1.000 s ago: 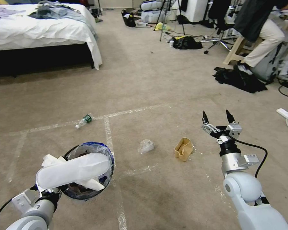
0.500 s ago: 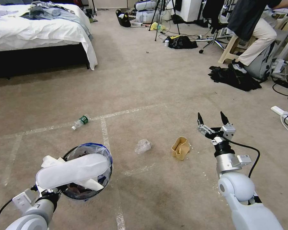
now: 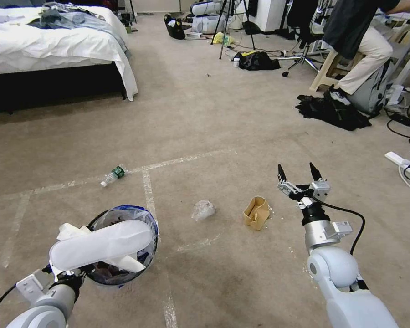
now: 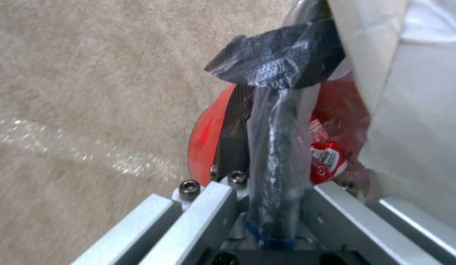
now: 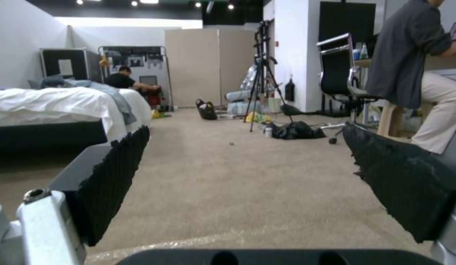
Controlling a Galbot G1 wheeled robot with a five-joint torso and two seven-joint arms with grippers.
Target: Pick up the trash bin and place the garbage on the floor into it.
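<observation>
The trash bin [image 3: 123, 218], red with a black rim and a blue-edged clear bag, hangs at the lower left at the end of my left arm. My left gripper [image 4: 273, 191] is shut on the bin's rim [image 4: 274, 140], and a red wrapper [image 4: 327, 159] lies inside. On the floor [image 3: 223, 136] lie pieces of garbage: a clear green-labelled bottle [image 3: 113, 175], a crumpled clear plastic wad [image 3: 202, 209] and a brown cardboard piece [image 3: 256, 212]. My right gripper [image 3: 296, 169] is open and empty, just right of the cardboard and above the carpet; its black pads [image 5: 115, 176] stand wide apart.
A white bed [image 3: 54, 50] stands at the back left. A black clothes heap [image 3: 332, 111] lies by a seated person at the back right. A power strip with cables [image 3: 403, 164] lies at the right edge, and a tripod [image 3: 234, 23] stands far back.
The whole picture has slid a little left, so the camera has moved. My right gripper has come slightly nearer the cardboard piece. The left gripper still holds the bin.
</observation>
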